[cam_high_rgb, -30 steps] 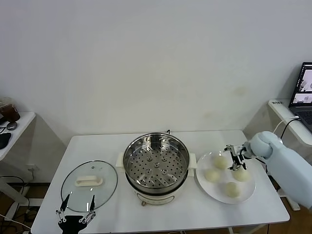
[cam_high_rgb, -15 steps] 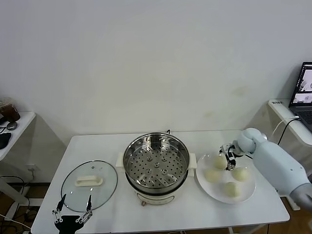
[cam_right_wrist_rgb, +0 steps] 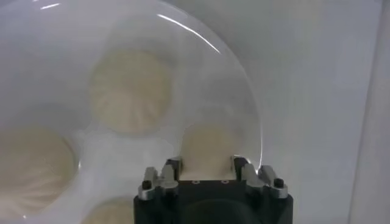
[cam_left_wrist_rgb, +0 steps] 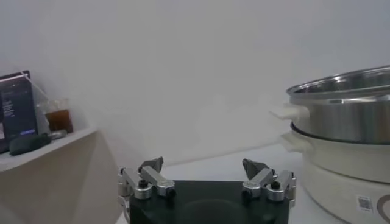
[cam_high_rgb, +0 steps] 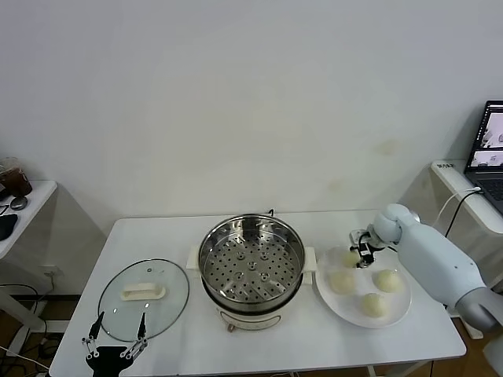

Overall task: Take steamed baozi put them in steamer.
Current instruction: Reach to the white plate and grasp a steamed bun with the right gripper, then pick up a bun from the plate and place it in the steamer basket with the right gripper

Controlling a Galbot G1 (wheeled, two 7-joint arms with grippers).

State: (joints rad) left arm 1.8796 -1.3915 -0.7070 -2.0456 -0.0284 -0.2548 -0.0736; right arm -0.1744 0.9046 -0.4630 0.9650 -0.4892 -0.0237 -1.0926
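Four baozi (cam_high_rgb: 343, 282) lie on a white plate (cam_high_rgb: 401, 303) just right of the steamer (cam_high_rgb: 251, 261), whose perforated tray holds nothing. The right gripper (cam_high_rgb: 361, 251) hangs at the rear bun (cam_right_wrist_rgb: 206, 148), fingers (cam_right_wrist_rgb: 172, 166) half open, closing on it. The left gripper (cam_high_rgb: 115, 345) waits, fingers apart, near the glass lid (cam_high_rgb: 144, 298).

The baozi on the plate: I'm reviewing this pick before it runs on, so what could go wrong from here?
The right gripper, closing, is at the baozi at the back of the plate. The baozi lie close together on the plate, so a finger may nudge a neighbour. The steamer rim stands higher than the plate, so a low carry could clip it.
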